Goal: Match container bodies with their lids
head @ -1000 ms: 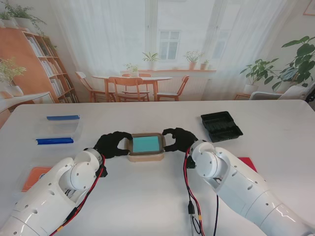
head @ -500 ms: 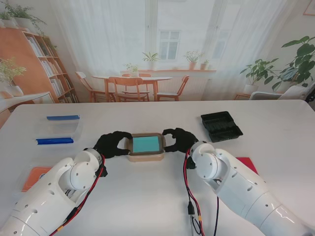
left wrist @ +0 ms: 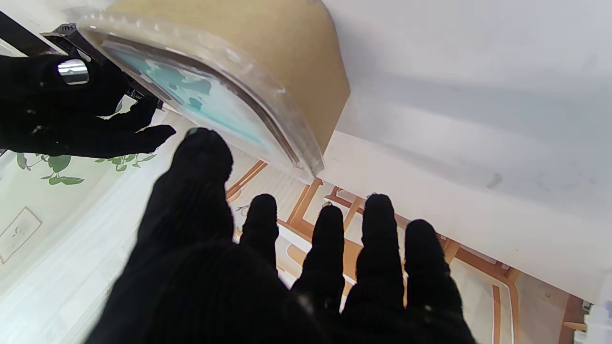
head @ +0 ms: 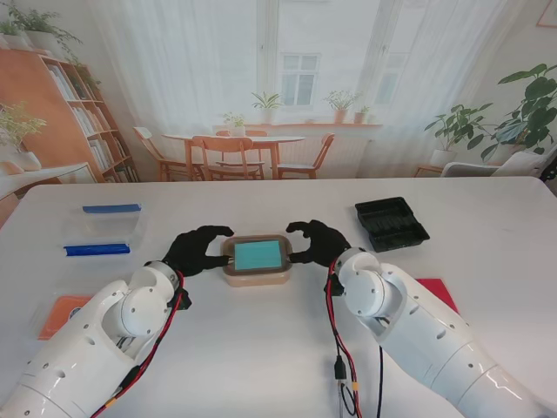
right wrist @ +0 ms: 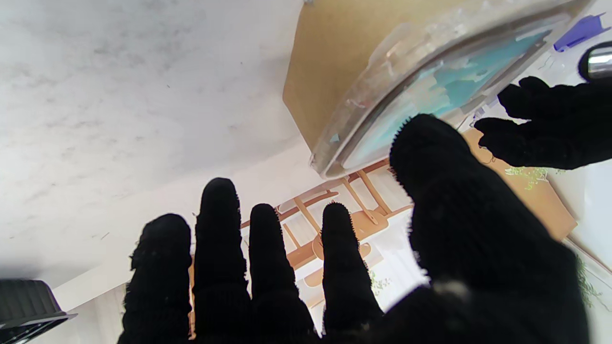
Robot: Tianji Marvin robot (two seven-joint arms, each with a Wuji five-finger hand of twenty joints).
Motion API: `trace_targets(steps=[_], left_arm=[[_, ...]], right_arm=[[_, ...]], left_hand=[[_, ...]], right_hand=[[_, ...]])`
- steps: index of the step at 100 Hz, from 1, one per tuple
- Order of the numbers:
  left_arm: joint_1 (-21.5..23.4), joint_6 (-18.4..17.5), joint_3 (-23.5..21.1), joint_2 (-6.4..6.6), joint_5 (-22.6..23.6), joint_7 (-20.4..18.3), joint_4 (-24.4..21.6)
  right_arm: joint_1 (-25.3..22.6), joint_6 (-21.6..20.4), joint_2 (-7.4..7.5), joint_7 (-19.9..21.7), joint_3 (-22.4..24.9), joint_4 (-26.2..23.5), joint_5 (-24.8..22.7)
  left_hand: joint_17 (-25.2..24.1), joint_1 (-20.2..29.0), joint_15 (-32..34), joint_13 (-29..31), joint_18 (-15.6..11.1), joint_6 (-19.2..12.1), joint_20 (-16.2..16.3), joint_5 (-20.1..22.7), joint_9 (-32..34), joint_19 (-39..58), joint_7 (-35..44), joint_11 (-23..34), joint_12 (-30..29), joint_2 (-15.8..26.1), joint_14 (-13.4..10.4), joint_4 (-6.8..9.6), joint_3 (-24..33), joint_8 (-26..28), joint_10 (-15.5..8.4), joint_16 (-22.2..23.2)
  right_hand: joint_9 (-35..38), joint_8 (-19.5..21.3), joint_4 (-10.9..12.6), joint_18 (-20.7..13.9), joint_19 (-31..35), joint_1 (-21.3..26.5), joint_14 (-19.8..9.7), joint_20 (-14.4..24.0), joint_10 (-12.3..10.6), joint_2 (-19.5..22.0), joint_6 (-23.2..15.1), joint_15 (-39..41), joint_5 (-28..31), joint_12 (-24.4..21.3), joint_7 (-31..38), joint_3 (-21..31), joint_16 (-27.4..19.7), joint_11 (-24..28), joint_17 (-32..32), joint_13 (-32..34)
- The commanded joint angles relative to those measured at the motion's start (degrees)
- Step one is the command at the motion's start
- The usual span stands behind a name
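One lidded kraft box (head: 257, 260) (teal inside)

Open counter (head: 261, 348) lies nearer to me; the lidded box (head: 258, 259) sits between both hands – black tray (head: 392, 223) blocks the far right.

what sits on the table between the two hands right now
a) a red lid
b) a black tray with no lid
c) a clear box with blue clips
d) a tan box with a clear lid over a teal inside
d: the tan box under its clear lid lies between the left hand and the right hand, both with fingers spread; the black tray lies farther right.
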Motion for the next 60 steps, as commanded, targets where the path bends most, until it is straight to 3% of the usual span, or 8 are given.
trace_targets(steps=[1,12,23,37,51,60], left_arm=[[0.49,-0.58,-0.42,-0.39,-0.26,0.51,-0.36],[1.42,-1.35,-1.82,-0.6,-0.67,1.62,-1.23],[3.44,-1.34,-4.1,-0.8,-2.57,1.85,-3.31],[6.55,-2.31,-7.51,-0.76,-4.2,1.49,-6.17],[9.64,-3.19,-10.5,-0.6,-4.48,1.16,-9.33],[11.34,-3.72,-11.88,-0.55,-4.78,0.98,-11.05]], right_arm=[[-0.71,-0.16,-0.07,0.12,0.88,-1.61,-0.12],[-2.6,-0.19,0.18,-0.52,3.06,-4.37,-0.57],[-5.05,-1.01,0.35,-0.86,5.49,-7.62,0.23],[-8.05,-1.04,0.61,-0.03,7.7,-12.03,2.52],[-10.39,-1.58,0.7,0.96,8.57,-15.66,5.49],[-11.45,0.07,0.89,2.84,8.23,-18.2,7.76]], left_hand=[[-1.03,-1.2,-1.72,-2.46,-2.03,-1.68,1.22,-2.25,-1.67,-1.97,-1.03,-1.23,-0.69,1.67,-1.48,-1.77,-1.63,-1.21,-1.55,-0.99],[-1.02,-2.23,-2.61,-2.38,-1.8,-0.63,1.54,-1.16,-1.59,-1.65,-1.64,-1.27,-0.51,3.97,-1.22,-2.33,-2.06,-1.81,-1.25,-1.21],[-1.07,-2.67,-5.76,-2.06,-0.52,6.8,-0.75,8.98,-0.91,-3.73,-5.6,0.63,-1.83,7.53,-0.53,-2.84,-2.32,-5.17,0.09,-4.3],[-0.42,-1.79,-9.66,1.5,1.95,12.62,-9.46,18.49,5.69,-8.24,-12.59,-0.72,-9.18,9.38,1.46,-3.05,-2.44,-10.36,2.11,-11.56],[0.53,-0.01,-12.16,5.07,3.1,15.17,-21.01,24.69,11.15,-7.23,-16.33,-3.09,-14.09,10.6,2.84,-3.28,-2.45,-13.35,3.64,-16.72],[1.16,0.74,-12.92,6.4,3.14,16.12,-25.57,26.96,13.72,-7.18,-17.29,-4.28,-15.54,11.23,3.1,-3.47,-2.45,-14.05,4.19,-18.88]], right_hand=[[-2.14,0.38,0.44,-1.69,0.31,-0.46,-1.14,0.99,-1.08,0.15,-0.29,-0.43,-1.58,0.05,-0.31,0.68,0.17,0.11,-1.2,-1.78],[-3.1,0.24,0.49,-1.96,-1.92,-0.59,-1.36,0.03,-1.44,1.67,3.43,-1.08,-1.46,-0.06,-0.52,0.32,-0.07,-0.01,-4.28,-3.59],[1.78,0.16,0.75,-2.87,-2.93,0.18,-1.04,-0.63,-1.58,3.34,8.13,-1.23,1.46,-0.81,-0.19,-0.46,-0.45,-0.85,-5.28,-1.12],[12.56,0.57,0.99,-1.61,-5.93,2.4,0.46,-3.02,-0.52,2.75,11.3,-5.79,12.01,-2.67,2.69,-0.68,-3.13,-3.85,-2.89,4.92],[25.0,1.3,1.1,1.25,-5.24,3.61,3.65,-5.28,0.62,4.13,11.74,-10.42,22.64,-4.74,5.69,-1.67,-5.23,-8.71,4.14,14.36],[33.92,0.71,1.19,4.85,-3.78,4.34,6.22,-7.58,2.54,5.59,12.44,-12.26,29.06,-5.97,7.2,-2.49,-6.34,-11.45,10.51,22.7]])
